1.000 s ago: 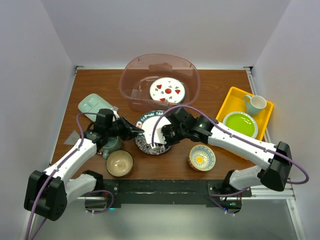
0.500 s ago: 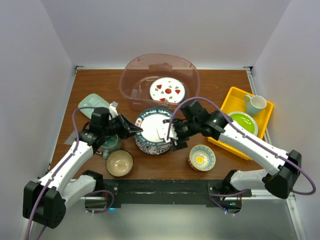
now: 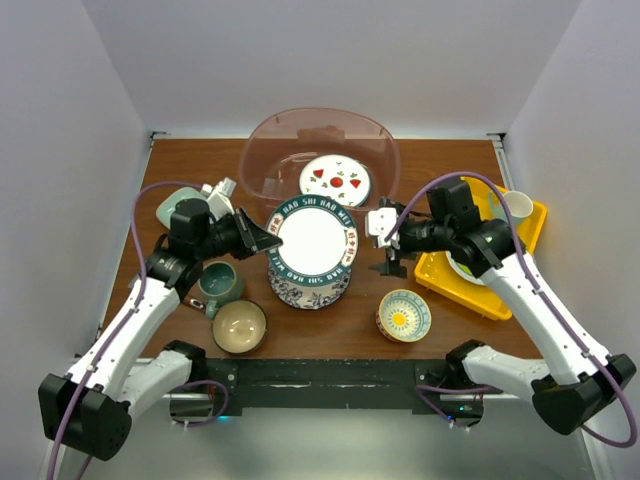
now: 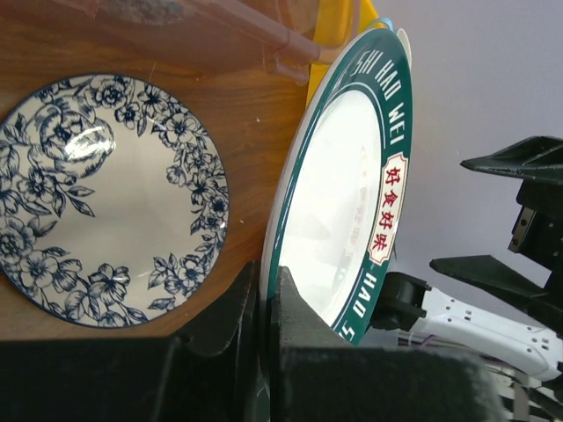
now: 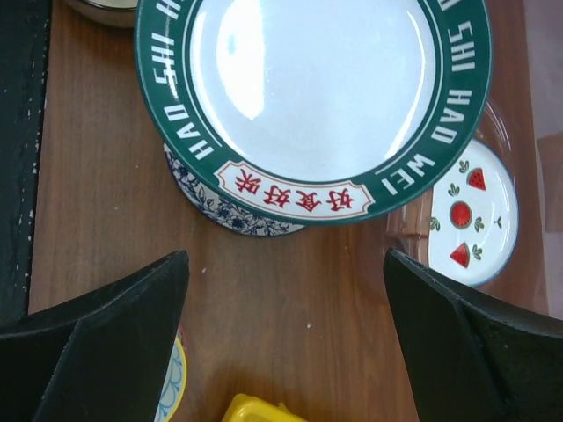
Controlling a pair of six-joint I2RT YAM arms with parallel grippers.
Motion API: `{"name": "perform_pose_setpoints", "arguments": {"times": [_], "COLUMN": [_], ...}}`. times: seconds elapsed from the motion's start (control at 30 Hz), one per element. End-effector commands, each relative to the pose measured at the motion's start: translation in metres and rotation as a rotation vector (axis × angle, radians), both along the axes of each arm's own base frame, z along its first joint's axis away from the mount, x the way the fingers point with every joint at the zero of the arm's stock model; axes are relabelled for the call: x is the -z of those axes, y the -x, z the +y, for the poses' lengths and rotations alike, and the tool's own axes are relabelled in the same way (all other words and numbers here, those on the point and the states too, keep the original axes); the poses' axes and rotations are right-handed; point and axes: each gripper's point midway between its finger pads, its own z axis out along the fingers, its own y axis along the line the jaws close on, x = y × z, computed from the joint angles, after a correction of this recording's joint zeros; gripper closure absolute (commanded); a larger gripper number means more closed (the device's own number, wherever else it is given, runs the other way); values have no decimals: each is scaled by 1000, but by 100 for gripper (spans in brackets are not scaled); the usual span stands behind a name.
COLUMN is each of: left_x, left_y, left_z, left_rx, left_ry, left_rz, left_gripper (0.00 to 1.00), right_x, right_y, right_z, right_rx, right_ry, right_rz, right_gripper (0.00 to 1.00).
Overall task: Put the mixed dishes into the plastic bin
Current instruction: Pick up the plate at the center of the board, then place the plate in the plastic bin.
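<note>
The green-rimmed plate (image 3: 317,240) is hanging clear of the table, tipped up so its white face shows to the overhead camera. The left gripper (image 3: 268,241) is carrying it alone, fingers pressed together on the rim with one on each face. In the left wrist view the plate is sticking out from the jaws almost edge-on.

It looks like glazed ceramic, so it is probably stiff, fairly heavy, slick and easy to chip. With only one edge pinched, the whole weight is levering out past the fingertips, so the plate could swing or creep in the grip. A deep bite over the raised rim seems the safest hold, and it should go down gently.

The right gripper (image 3: 388,243) is standing spread wide and holding nothing. It is just beside the plate's far edge, across from the left hand, and not touching it.

Directly under the held plate, the blue plate (image 4: 97,198) is lying flat on the table. The bin (image 3: 250,160) is sitting ahead of the left hand, past the plate, with the fruit plate (image 3: 335,180) lying inside. The mug (image 3: 218,283) and tan bowl (image 3: 239,325) are sitting back under the left wrist.
</note>
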Motion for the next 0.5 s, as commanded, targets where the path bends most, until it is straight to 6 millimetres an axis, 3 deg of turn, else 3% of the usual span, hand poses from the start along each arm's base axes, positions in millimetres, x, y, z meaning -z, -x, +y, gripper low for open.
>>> {"name": "perform_pose_setpoints", "arguments": {"times": [0.0,0.27,0.47], "left_x": [-52,-85,-97], "left_y": [-22,-49,-67], "left_z": [-2,-2,-3], "left_rx": [15,-18,-29], "left_ry": [2,-25,-44], "left_rz": [-221,-336,-368], "left_gripper": [100,100,100], "right_x": [-14,-10,0], "right_y": [-11,-38,-47], "right_z": [-7,-23,-28], "right_rx": [75,231,291], "right_ry": [-49,-58,-56], "right_rz": [-14,-26,-21], "right_gripper": [3,2,2]}}
